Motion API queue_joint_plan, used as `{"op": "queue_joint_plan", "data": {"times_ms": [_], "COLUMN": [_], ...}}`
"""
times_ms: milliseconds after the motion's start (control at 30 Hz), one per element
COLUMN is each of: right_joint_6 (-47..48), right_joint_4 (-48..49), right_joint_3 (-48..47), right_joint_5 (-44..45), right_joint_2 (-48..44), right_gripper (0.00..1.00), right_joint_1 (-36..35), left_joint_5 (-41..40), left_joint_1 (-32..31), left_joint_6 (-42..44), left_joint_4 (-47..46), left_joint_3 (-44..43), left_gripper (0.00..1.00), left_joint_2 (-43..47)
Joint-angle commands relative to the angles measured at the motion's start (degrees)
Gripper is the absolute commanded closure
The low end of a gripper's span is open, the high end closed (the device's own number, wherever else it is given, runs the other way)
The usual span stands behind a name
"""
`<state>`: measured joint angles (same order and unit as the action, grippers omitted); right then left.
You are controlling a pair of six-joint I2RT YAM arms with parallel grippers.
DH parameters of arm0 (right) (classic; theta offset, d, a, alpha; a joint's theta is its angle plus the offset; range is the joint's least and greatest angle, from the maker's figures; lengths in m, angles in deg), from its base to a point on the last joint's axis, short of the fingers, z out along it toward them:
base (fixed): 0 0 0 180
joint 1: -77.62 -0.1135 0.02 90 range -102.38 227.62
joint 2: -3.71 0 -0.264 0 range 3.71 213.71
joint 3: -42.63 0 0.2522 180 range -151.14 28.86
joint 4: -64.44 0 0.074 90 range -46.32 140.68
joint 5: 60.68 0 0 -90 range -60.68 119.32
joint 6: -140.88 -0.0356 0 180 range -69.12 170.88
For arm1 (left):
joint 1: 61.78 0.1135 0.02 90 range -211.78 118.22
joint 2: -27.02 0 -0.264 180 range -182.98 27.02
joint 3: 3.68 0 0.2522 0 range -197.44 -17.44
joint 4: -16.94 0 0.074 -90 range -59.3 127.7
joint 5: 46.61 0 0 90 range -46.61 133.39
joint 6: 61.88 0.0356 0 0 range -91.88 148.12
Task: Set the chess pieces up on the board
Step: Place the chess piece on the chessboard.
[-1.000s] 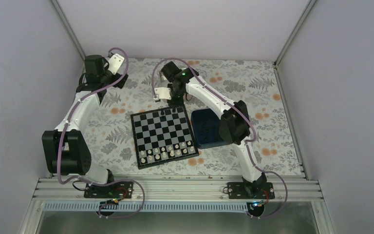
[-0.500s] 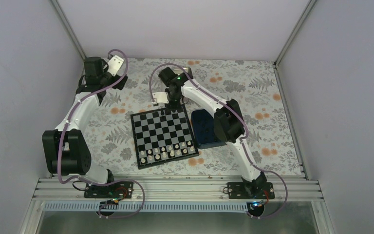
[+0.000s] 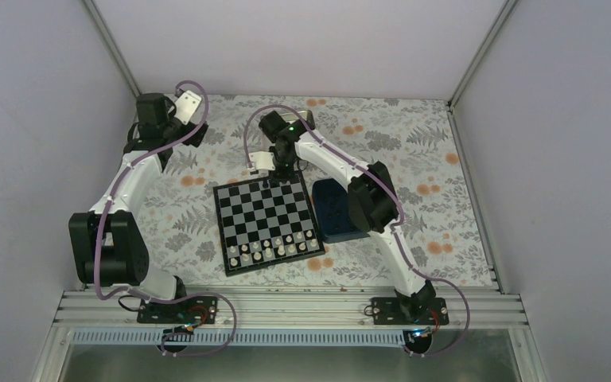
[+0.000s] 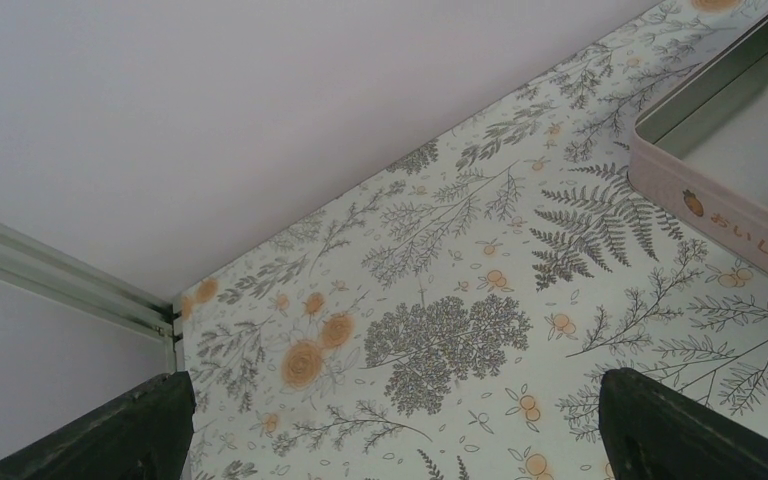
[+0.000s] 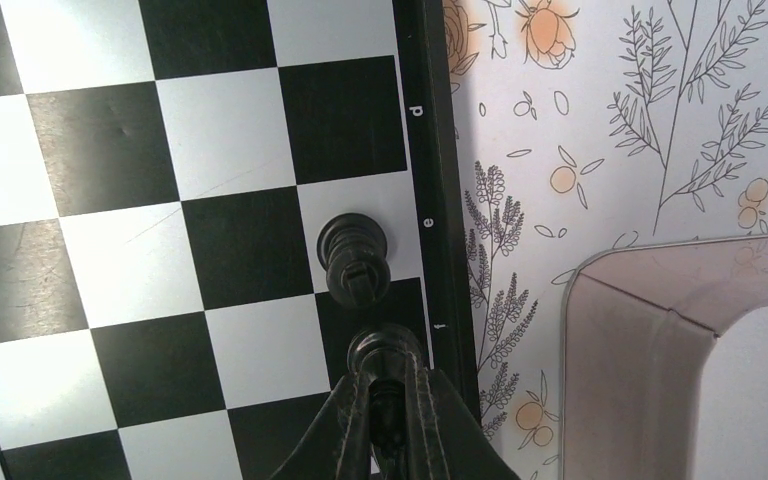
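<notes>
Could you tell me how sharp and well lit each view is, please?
Top external: soft, even light, the board small but crisp. Left wrist: tablecloth sharp, fingers dark, shadowed. Right wrist: chess pieces sharp, pale squares almost washed out.

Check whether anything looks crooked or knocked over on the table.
The board sits slightly rotated, not square with the table edge. Nothing looks toppled; the right gripper holds a black chess piece at the far row.

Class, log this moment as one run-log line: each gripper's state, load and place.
left gripper: open, empty | right gripper: shut on black piece | place: far edge row of board, beside standing black piece
</notes>
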<state>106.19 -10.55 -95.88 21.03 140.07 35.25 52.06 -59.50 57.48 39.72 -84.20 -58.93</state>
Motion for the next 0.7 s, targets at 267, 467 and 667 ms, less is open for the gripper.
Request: {"op": "queue_joint_plan", "data": {"times_ms": [267, 467, 667], "right_joint_6": [0.1, 0.0, -0.5], "right_joint_4": [0.5, 0.7, 1.5], "right_joint_3": [0.5, 0.5, 1.3], "right_joint_5": [-1.6, -1.2, -1.4], "right_joint_2": [1.9, 1.6, 0.8], "right_gripper": [0.92, 0.86, 0.65], "right_joint_1": [-0.6, -0.6, -0.6], "left_joint_5": [1.4, 1.5, 1.1], "left_joint_1": [0.6, 0.9, 1.1], "left_joint_6": [0.4, 0.4, 0.1], "left_joint_4": [-1.0, -1.0, -1.4], "left_joint_3": [0.9, 1.4, 1.4], "left_gripper": [0.0, 0.0, 0.0], "left_joint_2": [1.5, 1.6, 1.6]}}
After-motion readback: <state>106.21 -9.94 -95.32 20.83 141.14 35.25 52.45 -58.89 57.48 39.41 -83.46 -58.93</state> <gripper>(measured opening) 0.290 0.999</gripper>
